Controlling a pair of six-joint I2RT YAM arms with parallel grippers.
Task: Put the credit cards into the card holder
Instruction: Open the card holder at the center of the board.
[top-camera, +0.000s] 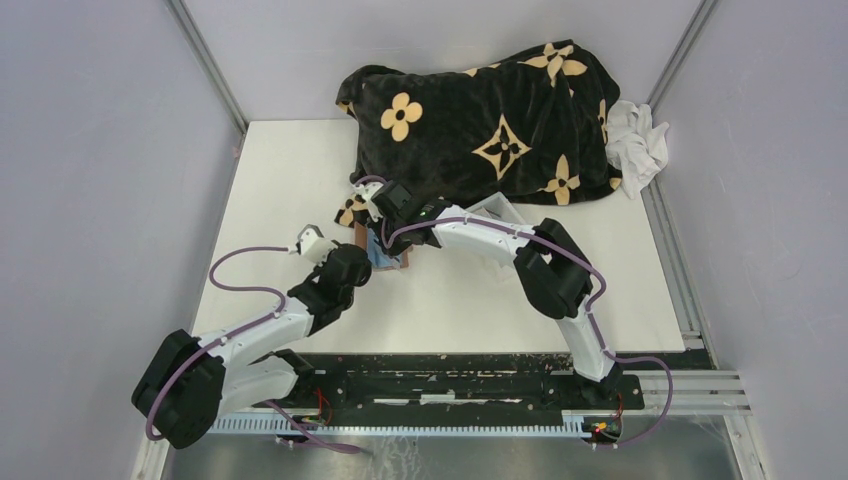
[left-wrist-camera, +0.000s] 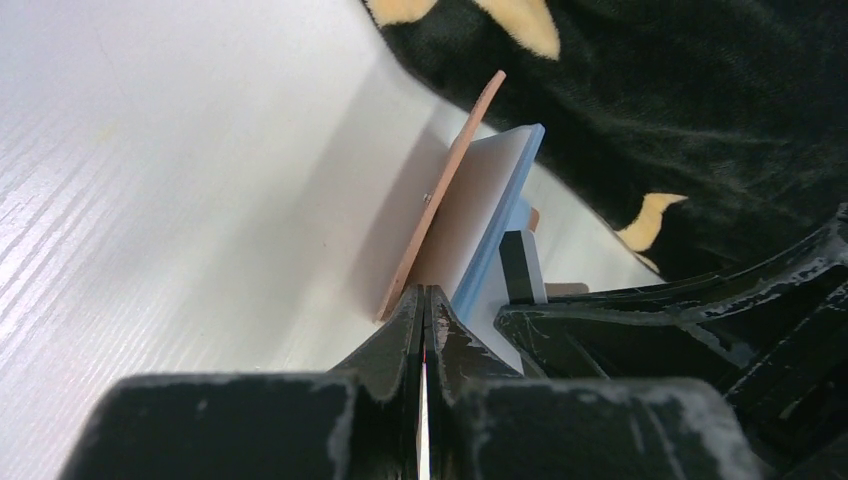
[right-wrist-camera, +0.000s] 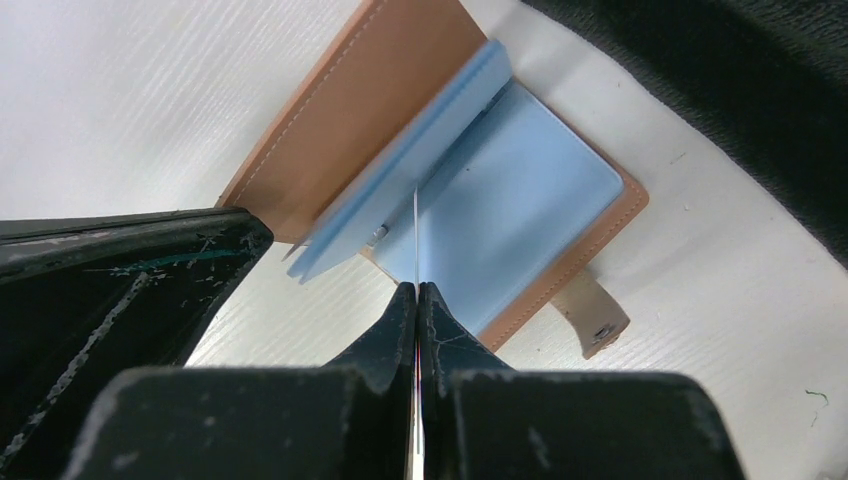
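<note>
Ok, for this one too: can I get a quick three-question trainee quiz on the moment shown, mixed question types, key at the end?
1. The card holder has inner sleeves of which colour? A pale blue, B red, C green.
2. True or false: the card holder lies folded shut on the table.
3. What do the right fingers pinch?

Key: 1 A. 2 False, it stands open. 3 A thin card, seen edge-on over the open holder.

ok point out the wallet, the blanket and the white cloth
wallet (right-wrist-camera: 350, 115): right wrist view, on its brown outer cover
blanket (top-camera: 455, 95): top view, on its black middle
white cloth (top-camera: 635, 140): top view, on its crumpled middle
</note>
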